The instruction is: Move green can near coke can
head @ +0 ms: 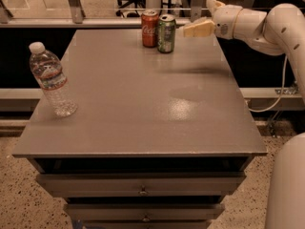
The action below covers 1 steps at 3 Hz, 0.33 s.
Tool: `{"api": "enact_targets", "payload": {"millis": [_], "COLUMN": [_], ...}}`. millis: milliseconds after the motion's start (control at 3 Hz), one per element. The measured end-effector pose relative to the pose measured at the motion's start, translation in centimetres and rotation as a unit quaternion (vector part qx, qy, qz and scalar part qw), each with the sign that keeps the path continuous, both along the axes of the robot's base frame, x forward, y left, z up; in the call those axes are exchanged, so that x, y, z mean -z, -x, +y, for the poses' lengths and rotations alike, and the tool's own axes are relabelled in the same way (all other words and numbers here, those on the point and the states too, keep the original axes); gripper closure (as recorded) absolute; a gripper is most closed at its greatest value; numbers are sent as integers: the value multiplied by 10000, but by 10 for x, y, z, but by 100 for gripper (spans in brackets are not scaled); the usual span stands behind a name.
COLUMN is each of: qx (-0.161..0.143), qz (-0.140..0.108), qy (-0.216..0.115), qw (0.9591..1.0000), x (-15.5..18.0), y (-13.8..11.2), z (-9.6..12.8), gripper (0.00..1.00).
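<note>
Front: drawers [143, 191] under the bench [143, 128], all shut, nothing doing there.
Bench top: flat grey slab w/ a glare patch right of centre.
Near left: water bottle [51, 80] upright, cap on, close to the left edge. It's well apart from both cans and not in play.
Far edge, centre: coke can [149, 28] upright, white script facing us.
Task's thing: green can [166, 33] upright on the bench, just beside the coke can on its right. The sides look touching or as good as; can't tell if there's a sliver of gap.
End effector [200, 19]: right of the green can and clear of it, hanging above the far right of the bench. Fingers are spread and there's nothing between them, so it's empty.
Arm [281, 23]: white, reaching in from the right side, wrist pointing left toward the cans.
Task read: green sits next to red, so the placement looks done, imo.
Handling: thin aluminium, prob light. The wall is stiff enough for a gentle pinch but dents if squeezed hard. The skin is smooth and a bit slippery, and it's tall for its base, so it tips easily.
Where to hold: mid-body, fingers on opposite sides, coming in from the right since the coke can blocks the left.
Risk: any re-grab could nudge the coke can or knock both over, as they stand very close to the far edge.
Beyond: a rail and chair legs in the dark, not relevant.
</note>
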State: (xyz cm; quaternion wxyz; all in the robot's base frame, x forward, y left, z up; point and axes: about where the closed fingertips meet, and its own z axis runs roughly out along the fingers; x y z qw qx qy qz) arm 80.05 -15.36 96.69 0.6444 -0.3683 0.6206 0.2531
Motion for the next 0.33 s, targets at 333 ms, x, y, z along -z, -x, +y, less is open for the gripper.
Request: {"api": "enact_targets", "payload": {"millis": [333], "qx": [-104], "qz": [16], "qy": [66], "qw": [9999], "x": [1], "y": [5], "z": [1], "gripper": [0]}}
